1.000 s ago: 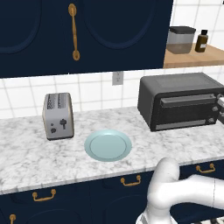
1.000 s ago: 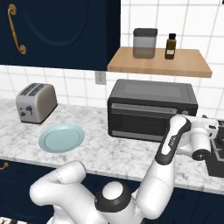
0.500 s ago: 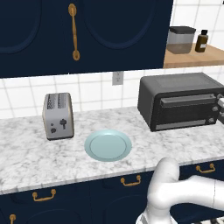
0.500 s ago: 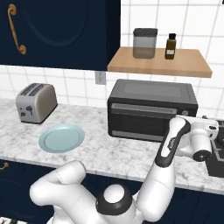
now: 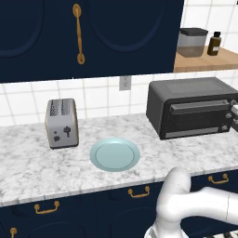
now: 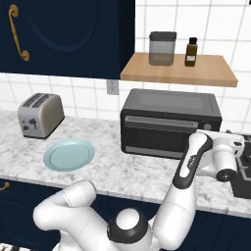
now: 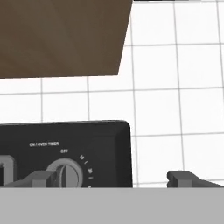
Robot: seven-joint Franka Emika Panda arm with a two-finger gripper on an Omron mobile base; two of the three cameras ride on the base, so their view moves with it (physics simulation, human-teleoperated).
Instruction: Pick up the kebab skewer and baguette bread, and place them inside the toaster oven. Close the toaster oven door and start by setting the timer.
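A: Claw (image 7: 113, 177)?
B: Spread wide, gripping nothing. In the hand view its tips flank the toaster oven's round timer knob (image 7: 65, 174) (marked "OFF" above).
A: Left base view?
B: The dark grey boxy toaster oven (image 5: 193, 107) sits on the marble countertop (image 5: 32, 167), door closed; a pale blue round plate (image 5: 115, 154) lies bare beside a silver two-slot toaster (image 5: 61, 122).
A: Right base view?
B: The white arm's hand is at the oven's right end.

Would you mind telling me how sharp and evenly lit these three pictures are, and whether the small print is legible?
Left base view: flat, even light, no glare on the pale blue plate. Right base view: likewise crisp, soft shading under the wooden shelf. Hand view: sharp; the print above the dark grey toaster oven's timer knob is tiny but readable.
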